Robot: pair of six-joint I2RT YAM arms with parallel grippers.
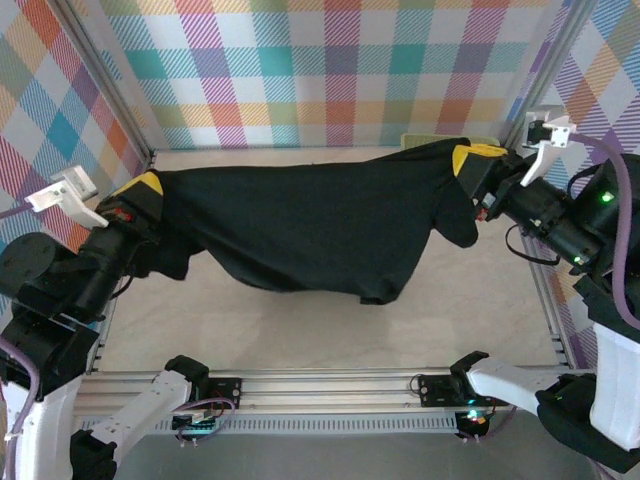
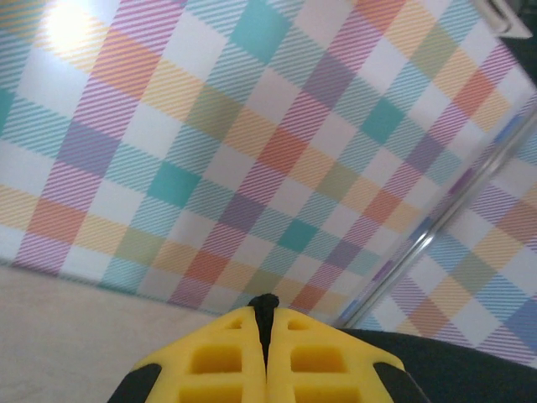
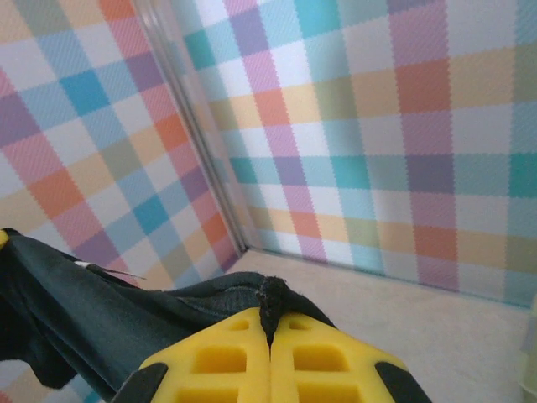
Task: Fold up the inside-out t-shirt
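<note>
i see the black t-shirt [image 1: 320, 225] strung out between both arms. left gripper [image 1: 143, 185] pinches one end tight, right gripper [image 1: 470, 155] pinches the other. middle sags toward the table [image 1: 300, 330].

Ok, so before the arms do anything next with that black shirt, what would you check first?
1. Left gripper shut on the t-shirt: ok, black cloth is pinched between its jaws.
2. Right gripper shut on the t-shirt: ok, cloth is pinched the same way.
3. T-shirt stretched between both grippers: ok, though its middle sags.
4. Lowest fold hanging free of the table: cannot tell from above.
5. Which side of the cloth faces out: cannot tell.
</note>
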